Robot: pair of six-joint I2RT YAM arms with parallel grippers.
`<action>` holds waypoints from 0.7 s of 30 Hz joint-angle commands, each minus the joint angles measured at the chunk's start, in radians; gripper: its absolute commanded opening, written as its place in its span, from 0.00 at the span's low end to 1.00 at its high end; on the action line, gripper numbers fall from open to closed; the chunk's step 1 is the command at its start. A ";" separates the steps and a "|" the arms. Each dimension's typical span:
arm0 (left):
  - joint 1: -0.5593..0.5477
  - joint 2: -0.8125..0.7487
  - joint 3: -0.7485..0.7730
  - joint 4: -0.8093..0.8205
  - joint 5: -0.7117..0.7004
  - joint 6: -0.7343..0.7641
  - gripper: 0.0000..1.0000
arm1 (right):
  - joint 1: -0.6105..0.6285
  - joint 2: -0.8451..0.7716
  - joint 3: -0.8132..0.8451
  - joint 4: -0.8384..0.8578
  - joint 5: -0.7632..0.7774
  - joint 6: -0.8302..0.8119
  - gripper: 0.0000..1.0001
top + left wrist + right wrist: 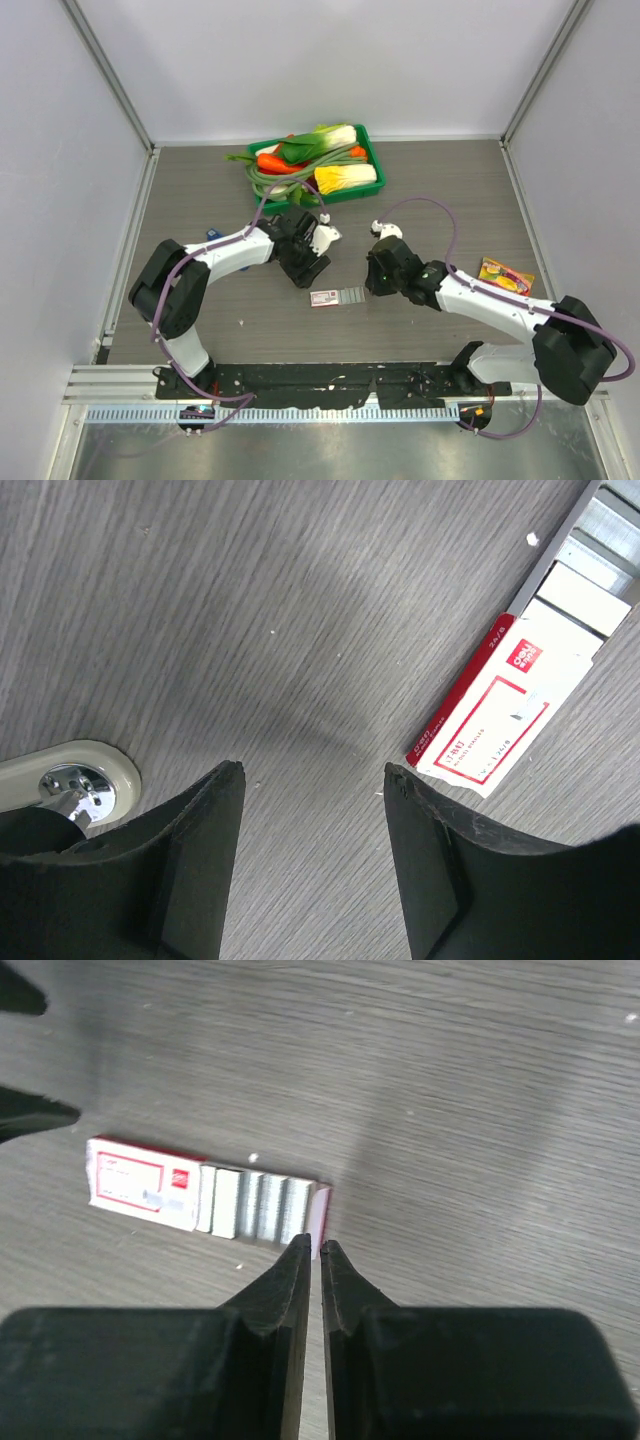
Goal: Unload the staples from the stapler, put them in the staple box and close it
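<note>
Stapler: blue parts show beside the left arm in the top external view, and one rounded end in the left wrist view. It is a cream enamelled metal lip with a bright chrome rivet over a dark body, lying on the grey wood-grain table. It sits just beside the outer face of one finger of the left gripper, whose jaws stand spread with only bare table between them. I judge it stiff and fairly dense, of pressed steel and plastic. The painted top looks slick, so the flat sides near mid-length seem the surer hold and leave the hinged top free to swing.

Staples: silver-grey strips ranked side by side in the slid-out tray of a pink-and-white cardboard staple box (whether the magazine holds any cannot be seen). They are likely light, sharp-edged and apt to snap apart, so pinch gently across a strip's sides.

Right gripper: fingers pressed nearly together, nothing visible between them, tips at the tray's pink end wall.
</note>
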 commanded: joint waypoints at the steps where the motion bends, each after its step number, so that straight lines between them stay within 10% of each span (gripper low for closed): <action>1: -0.003 -0.035 -0.022 -0.011 0.041 0.036 0.62 | -0.047 0.014 -0.011 -0.014 0.020 0.029 0.16; 8: -0.001 -0.054 -0.050 -0.020 0.058 0.067 0.62 | -0.131 0.002 -0.098 0.097 -0.167 0.074 0.19; 14: -0.003 -0.057 -0.060 -0.017 0.067 0.060 0.62 | -0.148 0.032 -0.146 0.193 -0.243 0.111 0.41; 21: -0.004 -0.046 -0.073 0.006 0.079 0.034 0.62 | -0.171 0.060 -0.187 0.273 -0.281 0.154 0.37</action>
